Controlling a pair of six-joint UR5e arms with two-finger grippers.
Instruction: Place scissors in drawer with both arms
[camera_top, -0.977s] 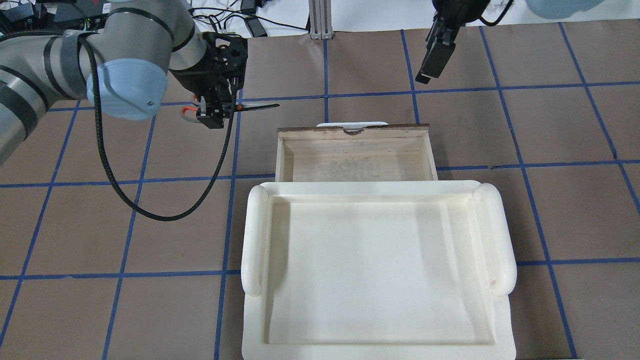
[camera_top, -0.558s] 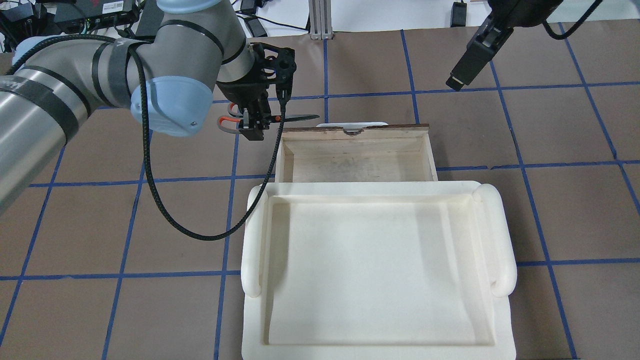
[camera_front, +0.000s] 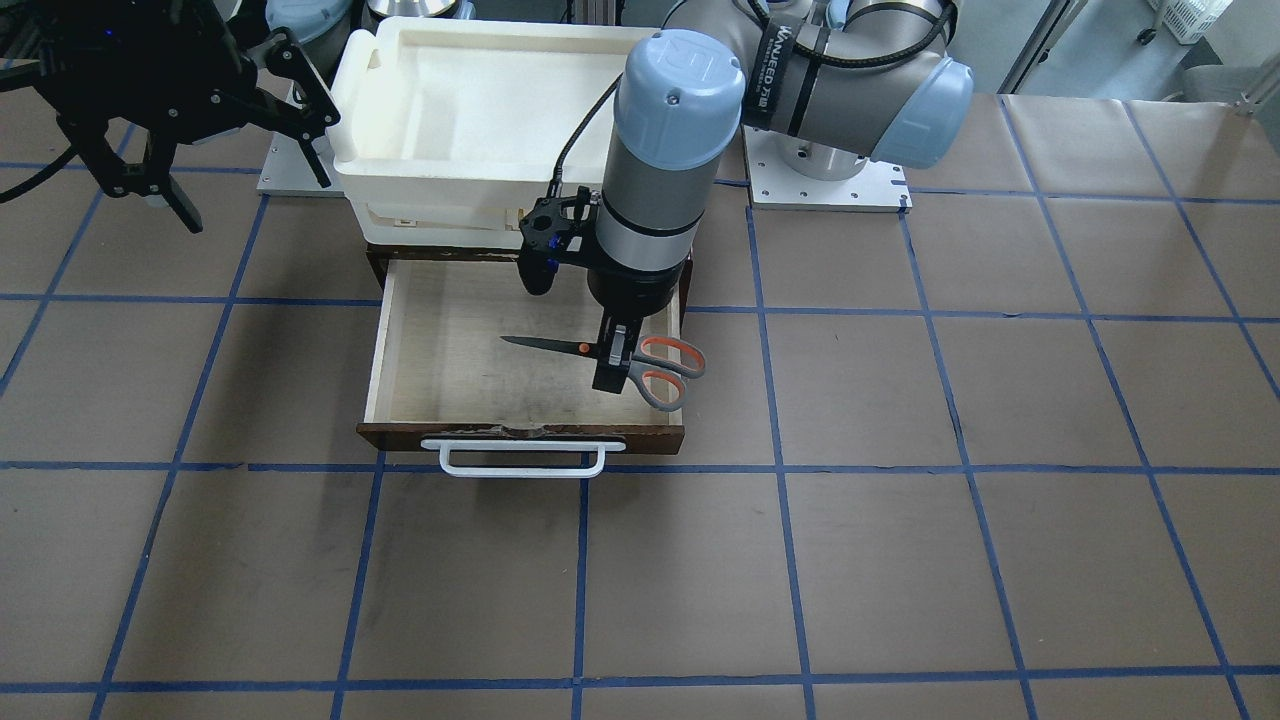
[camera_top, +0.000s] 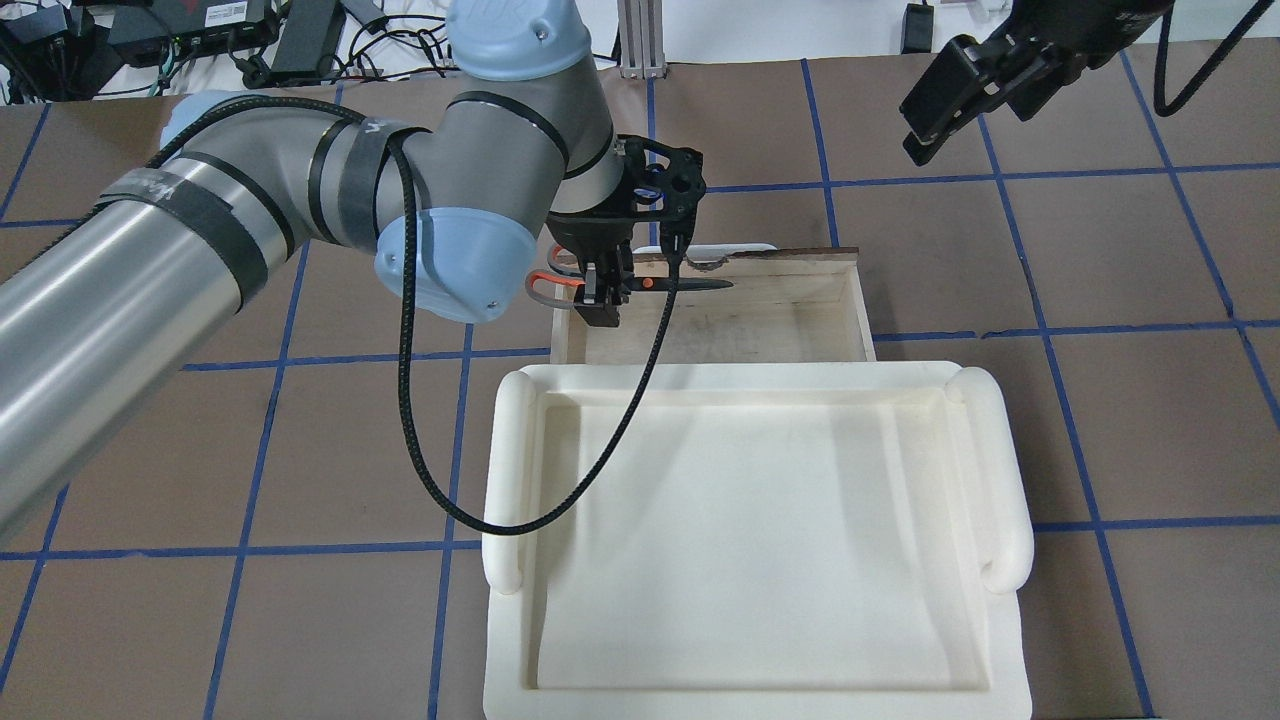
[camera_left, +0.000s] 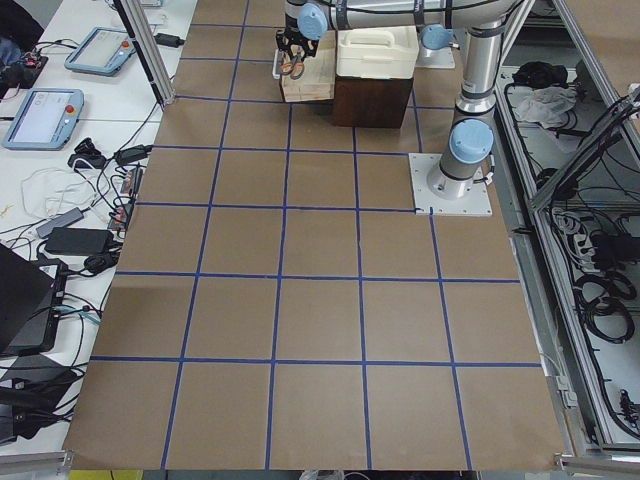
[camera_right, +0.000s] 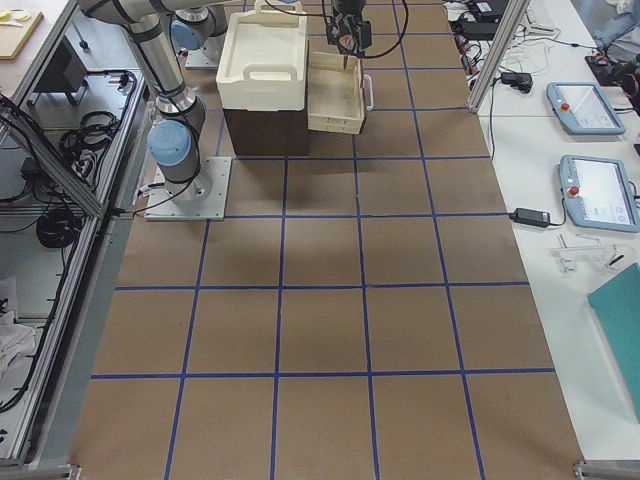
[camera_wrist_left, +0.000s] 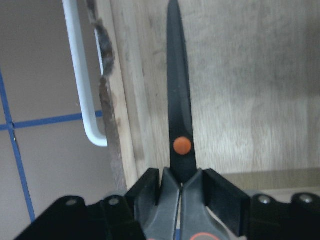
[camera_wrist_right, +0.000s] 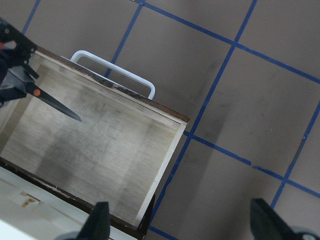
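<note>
My left gripper (camera_front: 612, 376) is shut on the scissors (camera_front: 545, 344) just behind the orange pivot dot. It holds them level above the open drawer (camera_front: 450, 370). The dark blades reach over the pale drawer floor (camera_top: 780, 320). The grey and orange handles overhang the drawer's side wall. In the left wrist view the scissors' blade (camera_wrist_left: 180, 100) runs along the drawer front, beside the white bar handle (camera_wrist_left: 82, 85). My right gripper (camera_top: 960, 105) is open and empty, off to the drawer's other side. In its wrist view the drawer (camera_wrist_right: 100, 150) and the scissors (camera_wrist_right: 50, 102) show below.
A white foam tray (camera_top: 510, 470) sits on the cabinet above the drawer's rear, on the robot's side. The table is brown paper with a grid of blue tape lines (camera_front: 780, 470). The left arm's black cable (camera_top: 420, 440) hangs beside the tray.
My left arm has carried the scissors rightward, from left of the drawer to over its left edge. My right gripper has moved right, away from the drawer.
</note>
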